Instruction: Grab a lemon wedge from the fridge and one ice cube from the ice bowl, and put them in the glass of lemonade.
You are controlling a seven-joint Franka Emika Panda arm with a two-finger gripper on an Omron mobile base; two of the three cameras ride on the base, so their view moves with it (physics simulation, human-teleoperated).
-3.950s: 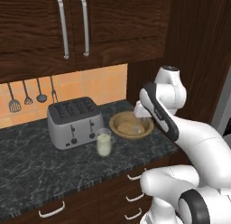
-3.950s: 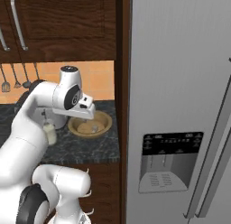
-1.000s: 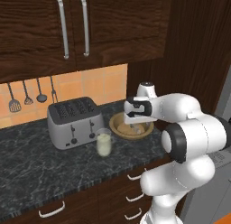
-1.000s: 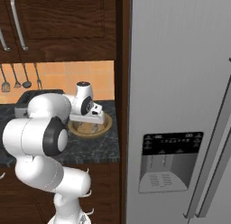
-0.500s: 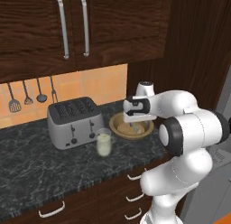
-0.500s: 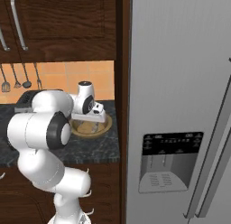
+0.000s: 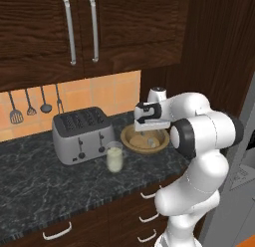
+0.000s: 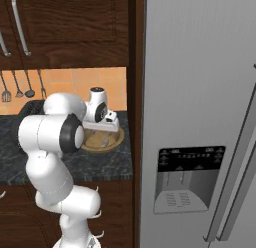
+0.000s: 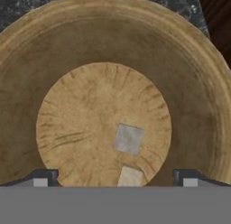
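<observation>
The tan wooden ice bowl (image 7: 133, 146) (image 8: 117, 138) (image 9: 189, 74) sits on the dark counter beside the fridge (image 8: 200, 82), whose doors are shut. Two pale ice cubes lie on the bowl's floor: one ice cube (image 9: 128, 139) near the middle, the other ice cube (image 9: 131, 176) between my fingertips. My gripper (image 7: 149, 133) (image 8: 102, 134) (image 9: 115, 180) points straight down over the bowl, open and holding nothing. The glass of lemonade (image 7: 114, 158) stands left of the bowl, in front of the toaster. The lemon wedge is out of view.
A silver toaster (image 7: 81, 134) stands at the back left. Utensils (image 7: 31, 101) hang on the orange tile wall. Dark wooden cabinets (image 7: 79, 32) with long handles hang overhead. A dark wood panel (image 8: 135, 92) separates counter and fridge.
The hand has stayed over the bowl, sinking a little toward it, while the elbow has risen and swung forward. The jaws stay wide apart.
</observation>
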